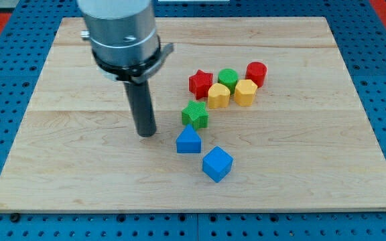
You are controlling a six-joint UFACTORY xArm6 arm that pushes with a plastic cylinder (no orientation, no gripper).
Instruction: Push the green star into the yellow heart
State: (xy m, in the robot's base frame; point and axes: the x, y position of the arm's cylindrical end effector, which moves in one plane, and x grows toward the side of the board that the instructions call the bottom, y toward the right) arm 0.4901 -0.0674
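While my tip [146, 133] rests on the wooden worktop [313, 174] left of centre in the frame, the green star [195, 114] sits just to its right, a little higher, with a clear strip of wood between the two. No pincer is fitted on this rig, only the bare rod, so there is nothing to report as wide or narrow.

The yellow heart [218, 95] lies up and to the right of the star, near it but apart. I take the left of the two yellow blocks for the heart — its lobes are hard to read at this size — and the other for a yellow hexagon [245, 92]. The heart is hemmed in: the red star [200, 83] touches it at upper left, a green cylinder [228, 77] sits just behind it, and the hexagon is beside it on the right, with a red cylinder [256, 73] beyond.

To do this well, I judge the tip should first drop toward the lower left of the star, so the line from tip through star points at the heart. A push from the present spot would send the star mostly rightward, under the heart. The blue triangular block [188, 140] sits just below the star, so the approach has to slip between them without nudging it. A blue cube [217, 164] lies further down, clear of the path.
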